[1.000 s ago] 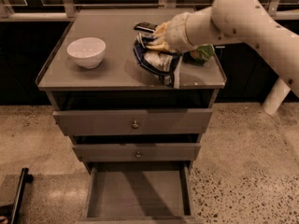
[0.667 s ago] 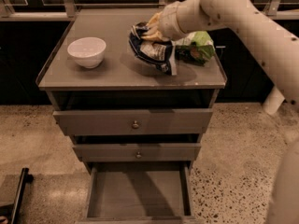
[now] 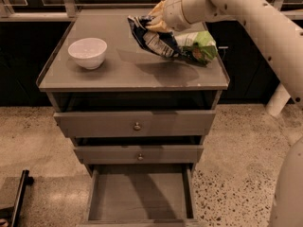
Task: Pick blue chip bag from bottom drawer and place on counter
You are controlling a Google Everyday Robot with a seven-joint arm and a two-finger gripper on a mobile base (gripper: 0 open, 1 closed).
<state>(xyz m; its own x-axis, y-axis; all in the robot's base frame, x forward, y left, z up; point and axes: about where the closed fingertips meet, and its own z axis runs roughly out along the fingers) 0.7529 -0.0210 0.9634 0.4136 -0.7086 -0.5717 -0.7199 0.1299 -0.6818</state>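
My gripper (image 3: 152, 22) is above the back middle of the counter (image 3: 118, 74) and is opening around the blue chip bag (image 3: 150, 38). The bag is dark blue and crinkled with a white printed panel; it hangs from the gripper just above the counter top, its lower end close to the green-and-white chip bag (image 3: 198, 47). The bottom drawer (image 3: 139, 200) is pulled open below, a plain grey box with a bare floor.
A white bowl (image 3: 88, 52) stands on the counter's left side. The green-and-white bag lies at the counter's right. The two knobbed drawers (image 3: 136, 125) are shut. My white arm (image 3: 255, 22) reaches in from the right. The floor is speckled stone.
My gripper has lifted the blue chip bag up and back over the counter; the bag now hangs higher and further from the front edge. The arm has risen with it.
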